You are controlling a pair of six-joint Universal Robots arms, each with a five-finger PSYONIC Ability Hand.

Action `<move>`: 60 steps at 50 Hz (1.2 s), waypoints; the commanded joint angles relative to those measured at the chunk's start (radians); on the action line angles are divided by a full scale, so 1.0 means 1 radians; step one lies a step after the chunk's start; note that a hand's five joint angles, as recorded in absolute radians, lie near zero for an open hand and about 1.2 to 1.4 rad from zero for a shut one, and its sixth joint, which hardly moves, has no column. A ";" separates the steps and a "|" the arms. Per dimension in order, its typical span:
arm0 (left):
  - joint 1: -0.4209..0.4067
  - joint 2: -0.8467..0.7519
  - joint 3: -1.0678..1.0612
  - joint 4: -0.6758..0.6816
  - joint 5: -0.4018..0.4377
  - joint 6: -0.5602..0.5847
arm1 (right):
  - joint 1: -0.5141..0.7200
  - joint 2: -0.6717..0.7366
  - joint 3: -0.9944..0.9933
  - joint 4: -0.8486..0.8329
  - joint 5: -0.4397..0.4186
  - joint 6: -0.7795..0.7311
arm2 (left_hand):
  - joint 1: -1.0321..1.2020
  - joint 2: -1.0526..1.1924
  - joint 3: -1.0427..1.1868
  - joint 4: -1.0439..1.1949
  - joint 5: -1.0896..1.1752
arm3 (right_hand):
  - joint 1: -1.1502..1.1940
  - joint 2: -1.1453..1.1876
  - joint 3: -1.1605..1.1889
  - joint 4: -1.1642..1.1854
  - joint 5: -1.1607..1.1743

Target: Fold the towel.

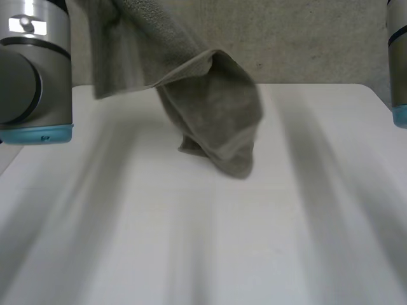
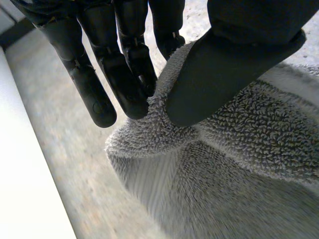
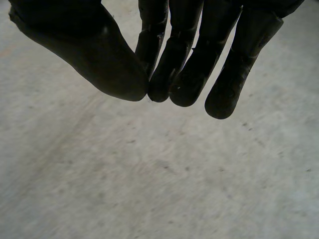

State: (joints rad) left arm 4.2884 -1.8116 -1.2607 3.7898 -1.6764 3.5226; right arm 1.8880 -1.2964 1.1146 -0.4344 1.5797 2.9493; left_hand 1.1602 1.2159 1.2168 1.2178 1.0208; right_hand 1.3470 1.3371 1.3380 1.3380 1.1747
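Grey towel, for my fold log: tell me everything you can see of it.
The grey terry towel, looped pile with a flat woven band, hangs bunched and creased above the white table. The black left hand pinches its edge between thumb and fingers. Whether its low end touches the table is unclear.

A plain white bench [image 1: 210, 254] with a smooth matt top takes up the near ground in the head view, its far right corner rounded. Beyond its far edge lies a grey, speckled, concrete-like floor [image 1: 318, 38]. The right wrist view shows the same grey floor with small dark flecks scattered over it, and in the left wrist view it runs alongside the bench's white edge under soft, even light
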 commanded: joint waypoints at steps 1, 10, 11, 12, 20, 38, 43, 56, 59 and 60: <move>0.027 -0.003 -0.218 -0.042 0.036 -0.048 | 0.014 0.023 0.099 0.103 -0.113 -0.010 | 0.236 0.180 0.179 0.178 0.201 | 0.049 0.059 0.058 0.058 0.047; 0.120 -0.084 -0.444 -0.047 0.112 -0.054 | 0.017 0.107 0.284 0.215 -0.210 -0.119 | 0.236 0.180 0.179 0.178 0.201 | -0.568 -0.558 -0.559 -0.559 -0.570; 0.122 -0.101 -0.469 -0.047 0.122 -0.051 | 0.017 0.108 0.284 0.215 -0.210 -0.119 | 0.236 0.180 0.179 0.178 0.201 | -0.572 -0.562 -0.563 -0.563 -0.574; 0.122 -0.101 -0.470 -0.047 0.122 -0.051 | 0.020 0.127 0.304 0.239 -0.210 -0.149 | 0.236 0.180 0.179 0.178 0.201 | -0.784 -0.774 -0.775 -0.775 -0.787; 0.108 -0.092 -0.526 -0.093 0.130 -0.054 | 0.031 0.170 0.363 0.279 -0.198 -0.225 | 0.236 0.180 0.179 0.178 0.201 | -1.172 -1.163 -1.163 -1.163 -1.175; 0.059 0.488 -0.450 -0.401 0.141 -0.264 | 0.029 0.265 0.012 0.511 -0.457 -0.059 | 0.236 0.180 0.179 0.178 0.201 | -1.172 -1.163 -1.163 -1.163 -1.175; 0.059 0.502 -0.404 -0.499 0.139 -0.310 | 0.052 0.376 -0.091 0.508 -0.469 0.020 | 0.236 0.180 0.179 0.178 0.201 | -1.172 -1.163 -1.163 -1.163 -1.175; 0.060 0.502 -0.330 -0.575 0.141 -0.448 | 0.264 0.621 -0.236 0.442 -0.477 0.099 | 0.236 0.180 0.179 0.178 0.201 | -1.172 -1.163 -1.163 -1.163 -1.175; 0.060 0.503 -0.312 -0.594 0.139 -0.452 | 0.303 0.661 -0.260 0.430 -0.478 0.120 | 0.236 0.180 0.179 0.178 0.201 | -1.172 -1.163 -1.163 -1.163 -1.175; 0.060 0.503 -0.312 -0.595 0.139 -0.452 | 0.327 0.683 -0.278 0.428 -0.477 0.138 | 0.236 0.180 0.179 0.178 0.201 | -1.172 -1.163 -1.163 -1.163 -1.175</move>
State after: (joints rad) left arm 4.3491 -1.3105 -1.5956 3.2134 -1.5356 3.0749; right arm 2.1311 -0.6854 0.8848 0.0176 1.0997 3.0525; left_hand 1.1602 1.2165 1.2176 1.2184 1.0209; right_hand 0.2287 0.2554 0.2508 0.2655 0.0622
